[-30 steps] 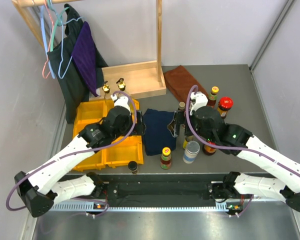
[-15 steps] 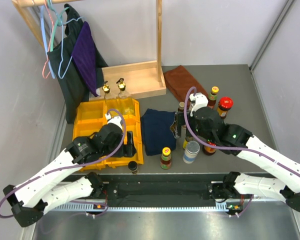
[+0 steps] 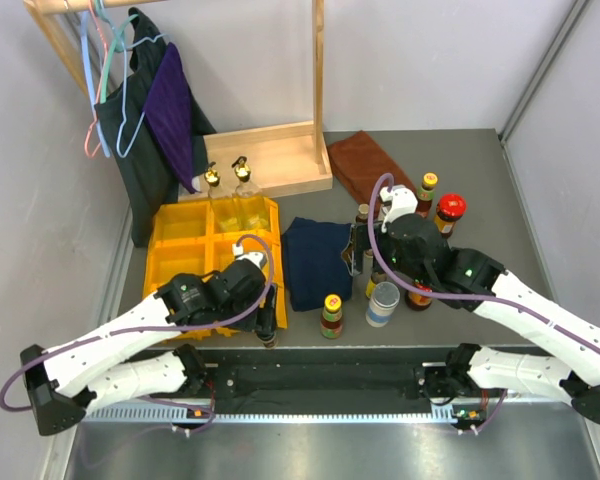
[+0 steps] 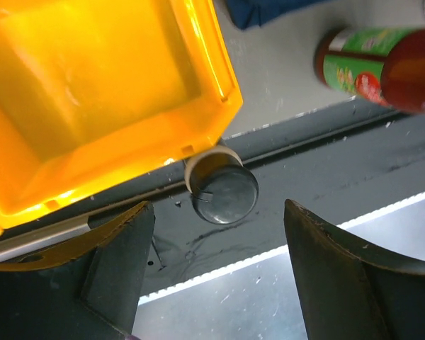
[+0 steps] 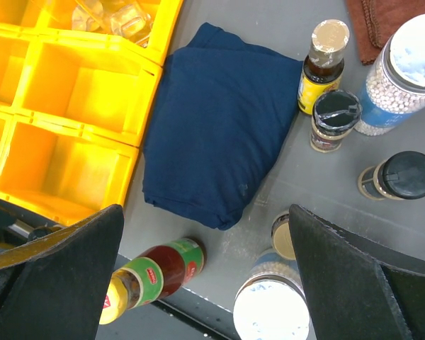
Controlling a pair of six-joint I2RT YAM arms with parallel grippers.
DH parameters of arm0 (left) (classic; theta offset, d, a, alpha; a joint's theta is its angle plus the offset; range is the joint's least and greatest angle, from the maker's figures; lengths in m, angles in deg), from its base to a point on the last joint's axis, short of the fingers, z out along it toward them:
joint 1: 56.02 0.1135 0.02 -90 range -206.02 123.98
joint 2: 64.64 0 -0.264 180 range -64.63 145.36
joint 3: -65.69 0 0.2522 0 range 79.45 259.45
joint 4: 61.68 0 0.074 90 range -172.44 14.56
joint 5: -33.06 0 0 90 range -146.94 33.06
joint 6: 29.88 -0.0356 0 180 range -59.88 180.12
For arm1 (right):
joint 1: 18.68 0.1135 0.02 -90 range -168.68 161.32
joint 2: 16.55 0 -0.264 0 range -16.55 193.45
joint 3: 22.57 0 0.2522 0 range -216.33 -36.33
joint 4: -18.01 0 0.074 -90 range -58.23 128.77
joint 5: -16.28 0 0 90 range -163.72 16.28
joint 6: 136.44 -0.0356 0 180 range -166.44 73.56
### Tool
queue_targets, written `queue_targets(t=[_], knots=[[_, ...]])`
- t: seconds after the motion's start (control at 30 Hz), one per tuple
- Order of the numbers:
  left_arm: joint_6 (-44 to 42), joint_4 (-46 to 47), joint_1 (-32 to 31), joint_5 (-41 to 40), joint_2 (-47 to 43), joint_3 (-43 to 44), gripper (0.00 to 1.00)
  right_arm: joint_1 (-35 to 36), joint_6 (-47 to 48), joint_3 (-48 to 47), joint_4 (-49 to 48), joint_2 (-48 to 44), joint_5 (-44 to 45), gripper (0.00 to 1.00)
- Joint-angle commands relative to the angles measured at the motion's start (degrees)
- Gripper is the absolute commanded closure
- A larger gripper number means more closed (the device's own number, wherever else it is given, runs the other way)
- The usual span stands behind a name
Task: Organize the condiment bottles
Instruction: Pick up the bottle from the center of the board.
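At the near edge of the desk (image 3: 450, 150), just beside the near right corner of the yellow bins (image 3: 180, 225), a small black-capped jar (image 4: 221, 193) stands upright. The left tool (image 4: 218, 205) hangs over it with its jaws fairly wide. In the left wrist view the jar's cap shows between them, with a clear gap to each of the fingers (image 4: 120, 262), so nothing is gripped.

The right tool (image 5: 205, 209) hovers over the right side of a folded navy cloth (image 5: 219, 120) that lies in the middle of the desk, just right of the bins. Its jaws are spread fully and hold nothing.

Two gold-topped bottles (image 3: 242, 175) stand side by side in the bins' far compartments. The other condiment bottles crowd the right half of the desk:
- Toward the near edge are a yellow-capped sauce bottle (image 3: 332, 315) and, just right of it, a white-lidded jar (image 3: 384, 303).
- Toward the right edge are a red-lidded jar (image 3: 450, 210) and a second yellow-capped bottle (image 3: 427, 188).
- Along the cloth's right border, the right wrist view shows a tan-capped bottle (image 5: 324, 53) with a yellow label, a dark-lidded jar (image 5: 335, 113) just beside it, and a bead-filled jar (image 5: 411, 67) close by.

A brown cloth (image 3: 365, 165) lies toward the far edge.
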Motion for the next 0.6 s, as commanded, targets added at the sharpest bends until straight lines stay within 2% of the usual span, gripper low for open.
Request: queue_targets(t=[0.0, 0.33, 0.57], knots=[[2.2, 1.2, -3.5, -0.4, 1.8, -0.9, 0.21, 0.4, 0.4, -1.1, -0.8, -0.8, 1.1, 0.01], [4.6, 2.4, -8.1, -4.4, 6.7, -0.9, 0.22, 0.4, 0.5, -0.7, -0.4, -1.6, 1.6, 0.01], [5.7, 4.2, -8.6, -6.8, 8.2, -1.7, 0.24, 0.3, 0.7, -0.6, -0.5, -2.1, 1.9, 0.01]])
